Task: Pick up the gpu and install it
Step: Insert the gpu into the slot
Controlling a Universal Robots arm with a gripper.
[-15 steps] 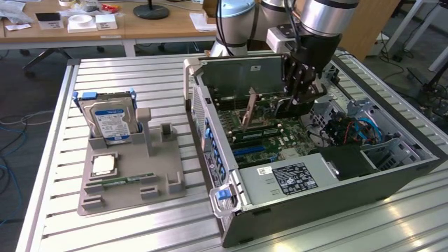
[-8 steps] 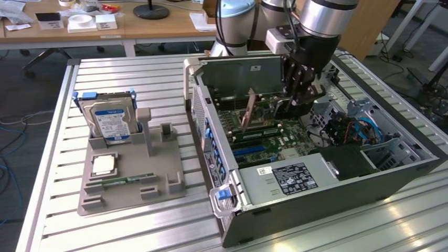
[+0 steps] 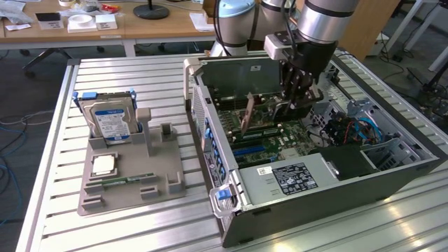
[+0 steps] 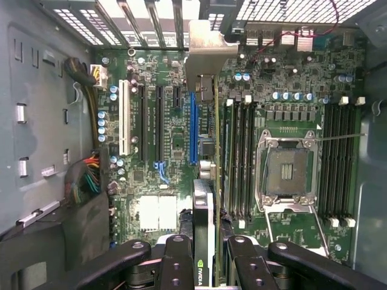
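Gripper point(image 4: 207, 254) with 2 black jointed fingers point(image 4: 176, 263) is closed narrowly on the gpu point(image 4: 204, 208), a thin flat dark card seen edge-on. Its bent silver bracket point(image 4: 208, 51) points to the slotted rear wall. The card stands upright inside the grey metal case point(image 3: 336, 194), over the green motherboard point(image 4: 169, 151), just beside 1 long blue slot point(image 4: 193, 127).
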